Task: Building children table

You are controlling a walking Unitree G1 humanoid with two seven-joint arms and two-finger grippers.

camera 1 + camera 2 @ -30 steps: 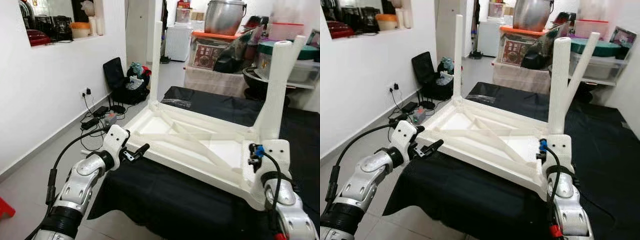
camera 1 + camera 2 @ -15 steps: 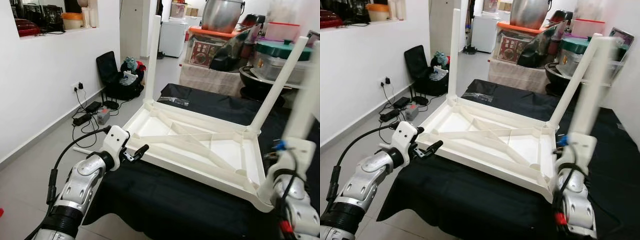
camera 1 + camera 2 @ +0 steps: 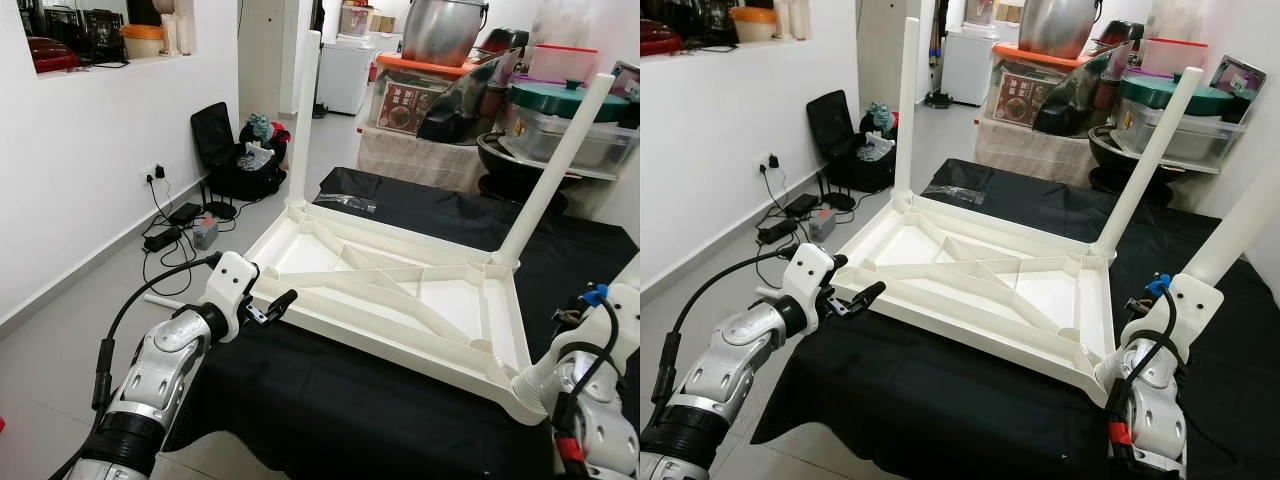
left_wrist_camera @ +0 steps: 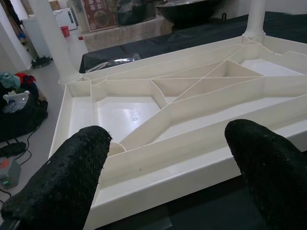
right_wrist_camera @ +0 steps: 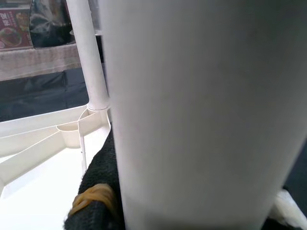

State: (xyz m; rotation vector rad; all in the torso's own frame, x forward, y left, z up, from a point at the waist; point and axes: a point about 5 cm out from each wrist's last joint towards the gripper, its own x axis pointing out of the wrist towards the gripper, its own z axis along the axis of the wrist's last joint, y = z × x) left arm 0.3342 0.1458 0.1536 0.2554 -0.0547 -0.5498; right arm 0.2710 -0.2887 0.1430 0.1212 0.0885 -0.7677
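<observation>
Your right gripper [image 3: 1185, 300] has swung its white leg [image 3: 1240, 225] out from upright to lean right, apparently clamped on it. The left gripper [image 3: 272, 306] hangs open at the near-left edge of the upturned white table [image 3: 400, 300] on the black cloth [image 3: 330, 400].

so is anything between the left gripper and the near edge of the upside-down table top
Nothing visible. The left gripper, fingers open, hovers just off the near rim of the inverted white table top, with only open air between. The right gripper holds a table leg at the near right corner.
</observation>
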